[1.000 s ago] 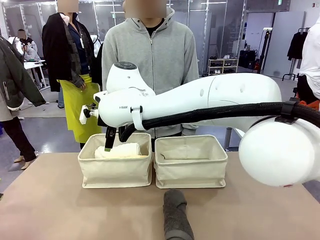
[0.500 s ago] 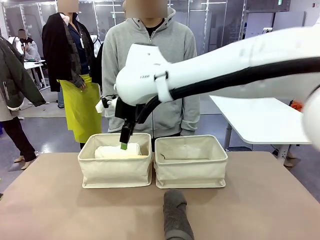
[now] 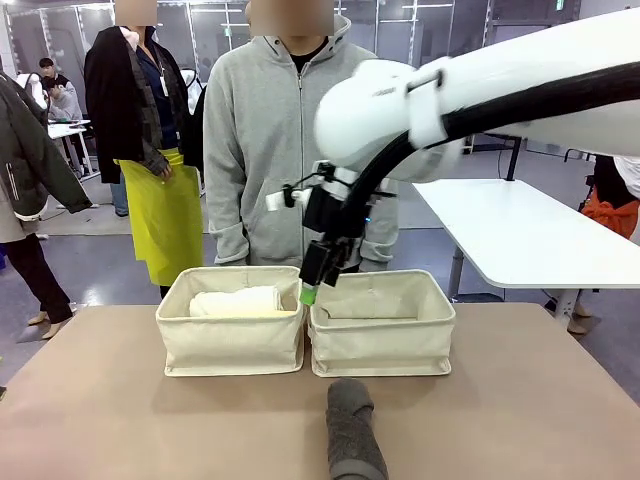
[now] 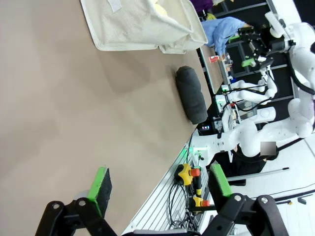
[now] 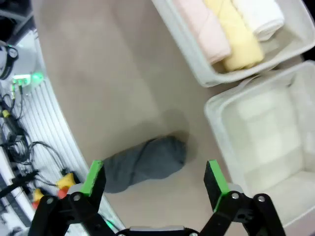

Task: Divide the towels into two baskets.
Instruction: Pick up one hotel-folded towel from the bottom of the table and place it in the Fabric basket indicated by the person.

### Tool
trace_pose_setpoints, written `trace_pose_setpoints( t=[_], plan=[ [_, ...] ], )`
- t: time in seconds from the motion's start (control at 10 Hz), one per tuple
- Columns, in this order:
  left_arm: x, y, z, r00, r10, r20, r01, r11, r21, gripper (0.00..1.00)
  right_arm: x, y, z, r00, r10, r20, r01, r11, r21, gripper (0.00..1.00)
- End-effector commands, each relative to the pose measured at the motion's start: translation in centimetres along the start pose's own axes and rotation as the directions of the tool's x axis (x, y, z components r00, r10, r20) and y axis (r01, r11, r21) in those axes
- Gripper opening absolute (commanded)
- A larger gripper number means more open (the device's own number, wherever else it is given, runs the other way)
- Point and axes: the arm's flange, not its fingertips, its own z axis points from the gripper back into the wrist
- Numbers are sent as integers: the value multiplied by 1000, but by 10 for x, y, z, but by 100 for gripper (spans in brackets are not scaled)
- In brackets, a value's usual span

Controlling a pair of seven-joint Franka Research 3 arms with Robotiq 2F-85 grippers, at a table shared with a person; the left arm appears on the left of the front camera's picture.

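Two cream baskets stand side by side at the table's far side. The left basket (image 3: pixel 230 340) (image 5: pixel 189 55) holds the pale pink towel (image 5: pixel 204 27), the pale yellow towel (image 5: pixel 237 35) and the white towel (image 3: pixel 236 300) (image 5: pixel 258 14). The right basket (image 3: pixel 380 345) (image 5: pixel 266 142) has nothing in it. The dark grey towel (image 3: pixel 352 432) (image 5: pixel 142 162) (image 4: pixel 192 93) lies on the table in front of the baskets. My right gripper (image 3: pixel 312 282) (image 5: pixel 153 178) hangs open and holds nothing, above where the two baskets meet. My left gripper (image 4: pixel 160 182) is open over bare table, well away from the grey towel.
A person in a grey hoodie (image 3: pixel 300 130) stands right behind the baskets, with other people farther left. A white table (image 3: pixel 520 235) stands at the back right. Cables and coloured buttons (image 4: pixel 189 174) lie along the table's near edge.
My right arm has swung right and risen, from inside the left basket to above the baskets' shared edge. Its gripper stays open. The towels have not moved.
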Motion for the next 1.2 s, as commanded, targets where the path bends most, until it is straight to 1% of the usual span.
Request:
trace_pose_setpoints(
  t=[0.0,0.1,0.2,0.3,0.4,0.5,0.7,0.8,0.9,1.0,1.1],
  plan=[
    [-2,-2,1,1000,-4,11,4,1000,-4,100,-57,2,-1,989,-38,142,18,991,135,100],
    [-2,-2,1,1000,-4,11,4,1000,-4,100,-73,-5,0,984,-81,158,50,980,191,100],
    [-2,-2,1,1000,-4,11,4,1000,-4,100,-95,-15,2,973,-128,194,72,960,272,100],
    [-2,-2,1,1000,-4,11,4,1000,-4,100,-124,-26,5,952,-217,217,141,937,319,100],
    [-2,-2,1,1000,-4,11,4,1000,-4,100,-158,-34,7,923,-293,248,186,907,378,100],
    [-2,-2,1,1000,-4,11,4,1000,-4,100,-198,-41,9,878,-384,287,241,871,428,100],
    [-2,-2,1,1000,-4,11,4,1000,-4,100,-263,-46,17,794,-502,342,308,818,485,100],
    [-2,-2,1,1000,-4,11,4,1000,-4,100,-293,-45,20,752,-560,348,354,789,503,100],
    [-2,-2,1,1000,-4,11,4,1000,-4,100,-322,-42,20,717,-620,319,412,746,522,100],
    [-2,-2,1,1000,-4,11,4,1000,-4,100,-352,-40,20,670,-675,310,447,700,557,100],
    [-2,-2,1,1000,-4,11,4,1000,-4,100,-385,-33,16,600,-741,302,493,640,589,100]
  ],
)
